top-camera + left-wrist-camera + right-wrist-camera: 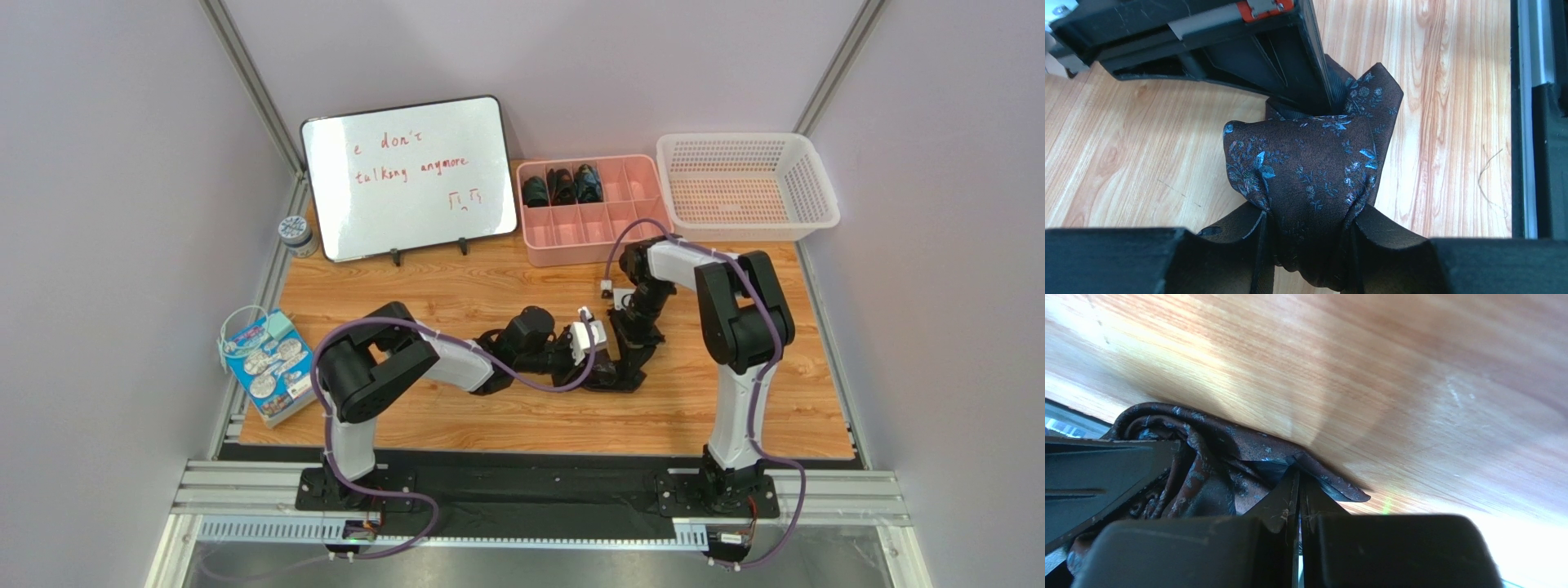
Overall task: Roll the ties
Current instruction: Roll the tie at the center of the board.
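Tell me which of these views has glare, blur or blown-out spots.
Top view: sharp, pale glare washing the whiteboard. Left wrist view: crisp, evenly lit, the blue pattern on the tie readable. Right wrist view: soft, a bright reflection on the table, the lower right corner blown out white, the tie in shadow.

The tie (1309, 177) runs off the bottom edge of the left wrist view between the left jaws, and its far end shows past the right jaws. From above, both sets of jaws cover nearly all of it. In the right wrist view the table (1413, 386) beyond the tie is blurred. The dark rolls (562, 186) in the tray (613, 223) behind the tie are too small to show a pattern.
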